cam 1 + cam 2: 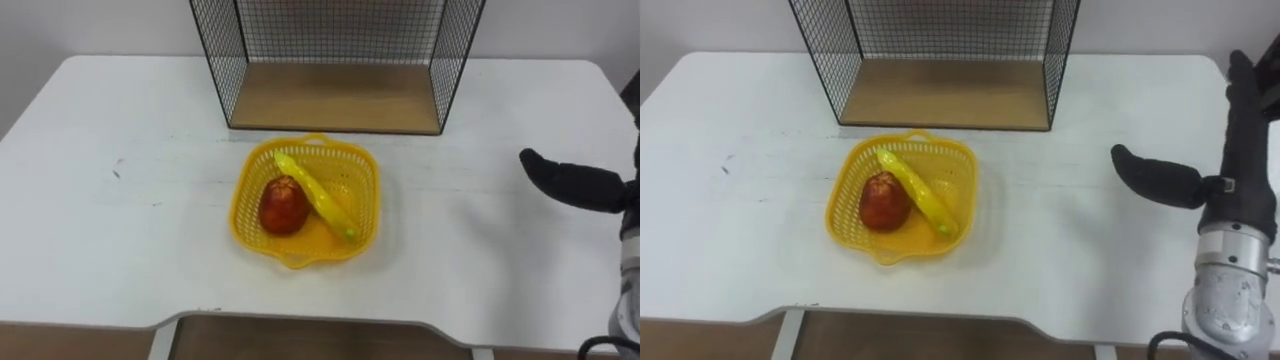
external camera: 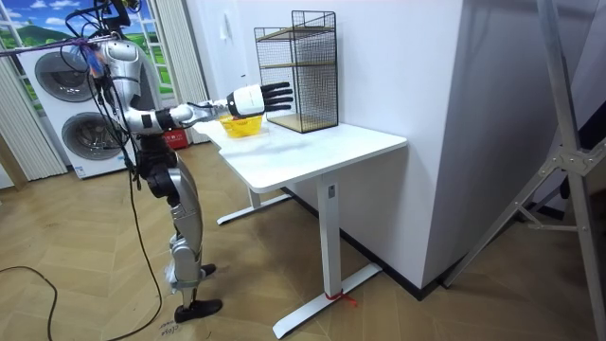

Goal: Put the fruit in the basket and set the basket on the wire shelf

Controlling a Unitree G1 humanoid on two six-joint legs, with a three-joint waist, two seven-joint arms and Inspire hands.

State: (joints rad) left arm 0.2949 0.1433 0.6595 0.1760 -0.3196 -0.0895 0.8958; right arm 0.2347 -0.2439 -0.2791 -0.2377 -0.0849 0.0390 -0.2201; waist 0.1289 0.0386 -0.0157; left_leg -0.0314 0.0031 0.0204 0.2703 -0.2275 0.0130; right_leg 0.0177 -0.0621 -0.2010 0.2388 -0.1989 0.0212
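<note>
Left eye view: apple (image 1: 284, 205) and banana (image 1: 318, 198) lie in the yellow basket (image 1: 357, 170), which sits on the tabletop (image 1: 120, 230) just before the wire shelf (image 1: 335, 100), so the fruit step looks done. Right eye view: the right hand (image 1: 1238, 195) hovers well right of the basket, fingers straight, thumb spread, empty, probably poised to take the rim. Room view: the robot stands at the tabletop's edge, arm outstretched.
</note>
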